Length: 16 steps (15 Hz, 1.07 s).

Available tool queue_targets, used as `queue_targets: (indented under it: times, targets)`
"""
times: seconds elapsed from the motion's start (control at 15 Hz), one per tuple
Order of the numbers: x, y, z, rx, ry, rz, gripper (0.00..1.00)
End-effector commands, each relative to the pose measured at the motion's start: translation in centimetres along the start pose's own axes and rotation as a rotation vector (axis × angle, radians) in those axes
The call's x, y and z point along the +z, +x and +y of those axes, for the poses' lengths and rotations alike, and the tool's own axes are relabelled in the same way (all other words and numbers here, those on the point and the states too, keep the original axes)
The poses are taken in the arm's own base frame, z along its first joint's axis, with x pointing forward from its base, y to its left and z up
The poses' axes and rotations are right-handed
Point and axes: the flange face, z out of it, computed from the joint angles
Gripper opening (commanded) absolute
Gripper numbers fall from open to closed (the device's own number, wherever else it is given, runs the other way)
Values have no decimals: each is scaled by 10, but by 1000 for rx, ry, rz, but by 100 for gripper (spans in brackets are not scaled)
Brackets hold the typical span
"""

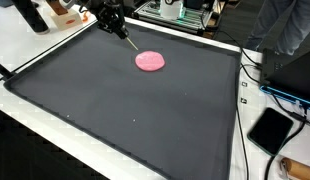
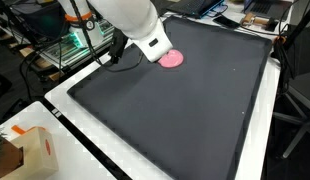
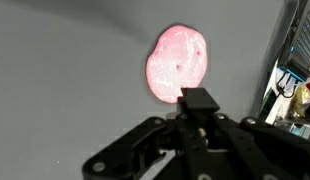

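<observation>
A flat pink disc lies on the far part of a dark mat, and it also shows in the other exterior view. My gripper hangs just inside the mat's far edge, left of the disc. A thin pale stick slants from it down toward the disc, its tip just short of the rim. In the wrist view the fingers stand pressed together, with the pink disc right above them. In an exterior view the white arm hides most of the gripper.
A black tablet and cables lie on the white table beside the mat. A cardboard box sits at one table corner. Shelves and equipment crowd the space behind the arm. The mat has a raised dark border.
</observation>
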Motion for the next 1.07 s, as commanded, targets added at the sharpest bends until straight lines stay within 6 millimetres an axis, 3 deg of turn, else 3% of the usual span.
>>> queue_targets:
  times: [0.0,0.4,1.0]
  targets:
    - [6,15,2,38,5,-21,3]
    - [9,39,-9,67,-42,-53,3]
    - [19,76,-46,43,-189,-160,3]
